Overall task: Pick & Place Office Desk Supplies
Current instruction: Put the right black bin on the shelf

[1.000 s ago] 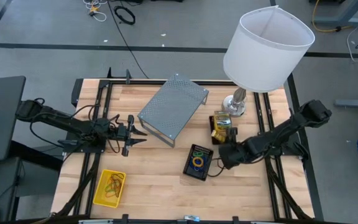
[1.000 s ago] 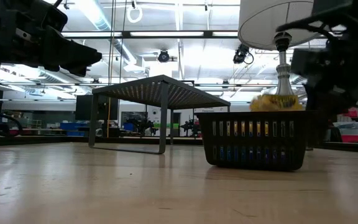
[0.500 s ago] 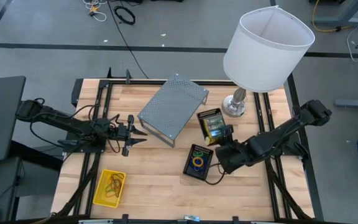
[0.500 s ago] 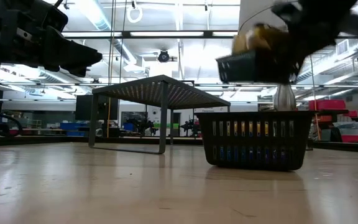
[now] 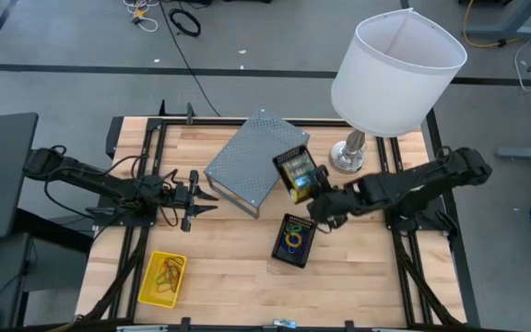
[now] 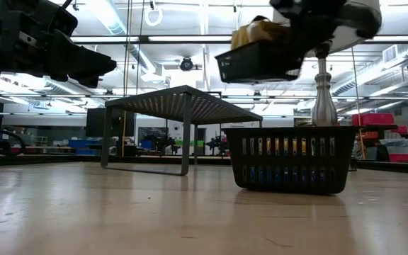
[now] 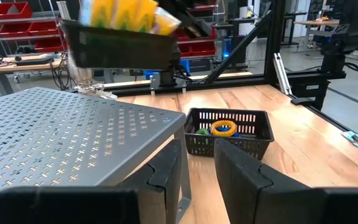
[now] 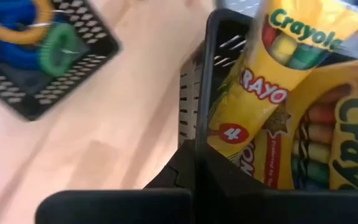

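My right gripper [image 5: 324, 205] is shut on a small black mesh tray [image 5: 295, 172] that carries yellow-green crayon boxes [image 8: 272, 93]. It holds the tray in the air beside the right end of a grey perforated shelf [image 5: 254, 157]. A second black mesh tray [image 5: 293, 240] with coloured rubber-band loops [image 8: 17, 25] rests by its bottom on the table below. A yellow plastic basket [image 5: 162, 278] with loops in it stands at the near left. My left gripper [image 5: 206, 195] waits open and level at the shelf's left, touching nothing. My right gripper has the crayon tray's side wall [image 8: 196, 134] pinched between its two fingers, one finger inside the tray and one outside. The fingers slant down at it from the table's right. The tray [image 6: 257, 60] hangs clear of the table, slightly tilted, its crayon boxes upright.
A big white-shaded lamp [image 5: 396, 69] stands at the far right on its metal base [image 5: 347, 157], close behind the lifted tray. The grey shelf stands on legs at the table's far middle. Bare wood lies along the near edge between the basket and the loop tray.
My right gripper has risen and swung toward the table's left, away from the lamp base, rolling its wrist as it went. The crayon tray has gone with it: lifted clear of the table, turned about, now up beside the grey shelf's right end.
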### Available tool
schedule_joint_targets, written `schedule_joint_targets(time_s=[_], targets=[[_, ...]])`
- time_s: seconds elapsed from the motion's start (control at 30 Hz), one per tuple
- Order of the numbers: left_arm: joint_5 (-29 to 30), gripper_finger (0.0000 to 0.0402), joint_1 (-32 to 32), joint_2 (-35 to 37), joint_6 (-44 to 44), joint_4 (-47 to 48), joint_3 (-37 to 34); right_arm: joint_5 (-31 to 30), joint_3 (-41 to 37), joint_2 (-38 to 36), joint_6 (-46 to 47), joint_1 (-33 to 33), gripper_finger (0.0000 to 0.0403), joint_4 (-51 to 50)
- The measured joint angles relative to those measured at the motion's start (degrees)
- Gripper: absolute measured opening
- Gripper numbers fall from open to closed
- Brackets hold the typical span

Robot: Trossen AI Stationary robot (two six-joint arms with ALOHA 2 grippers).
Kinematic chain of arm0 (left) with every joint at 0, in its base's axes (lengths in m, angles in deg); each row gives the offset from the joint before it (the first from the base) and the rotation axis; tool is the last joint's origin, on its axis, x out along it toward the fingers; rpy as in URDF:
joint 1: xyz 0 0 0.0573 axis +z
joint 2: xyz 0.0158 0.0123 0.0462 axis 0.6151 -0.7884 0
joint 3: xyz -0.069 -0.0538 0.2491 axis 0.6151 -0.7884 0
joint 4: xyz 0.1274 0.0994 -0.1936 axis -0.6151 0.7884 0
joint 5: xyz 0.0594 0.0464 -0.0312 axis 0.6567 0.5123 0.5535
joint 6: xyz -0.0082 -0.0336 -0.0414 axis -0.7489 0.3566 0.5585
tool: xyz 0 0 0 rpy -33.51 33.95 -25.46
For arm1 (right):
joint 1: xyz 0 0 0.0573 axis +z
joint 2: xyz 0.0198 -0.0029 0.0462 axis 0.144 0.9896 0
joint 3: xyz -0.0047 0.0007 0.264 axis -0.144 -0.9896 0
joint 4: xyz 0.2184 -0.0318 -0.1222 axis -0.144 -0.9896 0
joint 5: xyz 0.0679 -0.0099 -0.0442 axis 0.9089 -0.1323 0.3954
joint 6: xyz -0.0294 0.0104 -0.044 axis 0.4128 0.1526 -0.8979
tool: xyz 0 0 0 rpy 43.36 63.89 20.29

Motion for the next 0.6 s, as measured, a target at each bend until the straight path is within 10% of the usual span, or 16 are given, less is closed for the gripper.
schedule_joint_targets(time_s=[0.6], targets=[[0.0, 0.0103, 0.0, 0.0, 1.0, 0.2, 0.0, 16.2, 0.0, 6.6, -29.2, -16.8, 0.0002, 16.9]])
